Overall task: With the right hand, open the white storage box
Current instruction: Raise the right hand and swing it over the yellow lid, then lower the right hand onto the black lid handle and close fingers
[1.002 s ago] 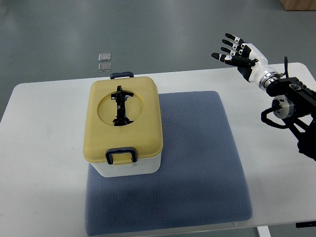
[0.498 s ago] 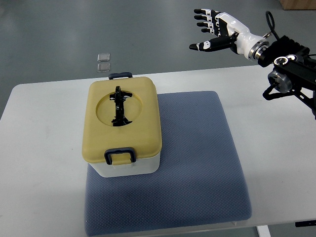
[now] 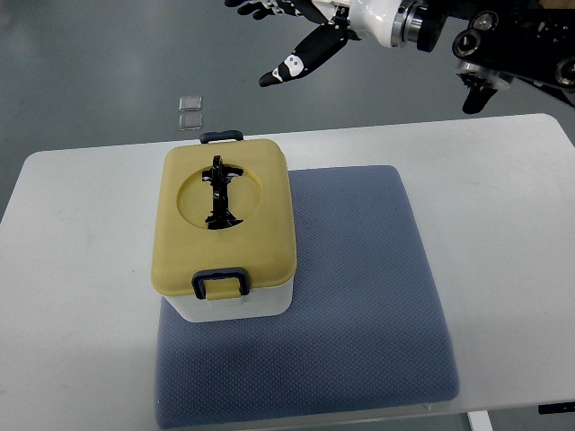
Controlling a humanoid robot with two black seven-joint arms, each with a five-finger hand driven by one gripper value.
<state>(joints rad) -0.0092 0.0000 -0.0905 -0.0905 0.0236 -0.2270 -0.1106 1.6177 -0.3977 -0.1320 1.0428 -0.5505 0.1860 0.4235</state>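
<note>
Reaching in from the right side, the right hand (image 3: 301, 31) is now high up near the top edge of the view, past the far side of the table (image 3: 72, 269). A second ago it hung over the table's far right corner; half a second ago it had lifted and slid toward the middle — and now it has gone further left still, so it sits up beyond the box. Its fingers are spread out and loose, and it holds nothing. One dark finger points down toward the box, but the hand is well apart from it and touches nothing. The white storage box (image 3: 226, 235) has not moved at all. It stands on the left part of the blue mat (image 3: 359, 296), with its yellow lid (image 3: 260, 215) shut flat on top. A dark latch (image 3: 219, 284) sits on the near side and another latch (image 3: 221, 136) on the far side, with a black handle (image 3: 218, 192) lying in the round dip of the lid. So the opening has not started yet; the hand seems to be on its way to the box. The left hand is not to be seen.
</note>
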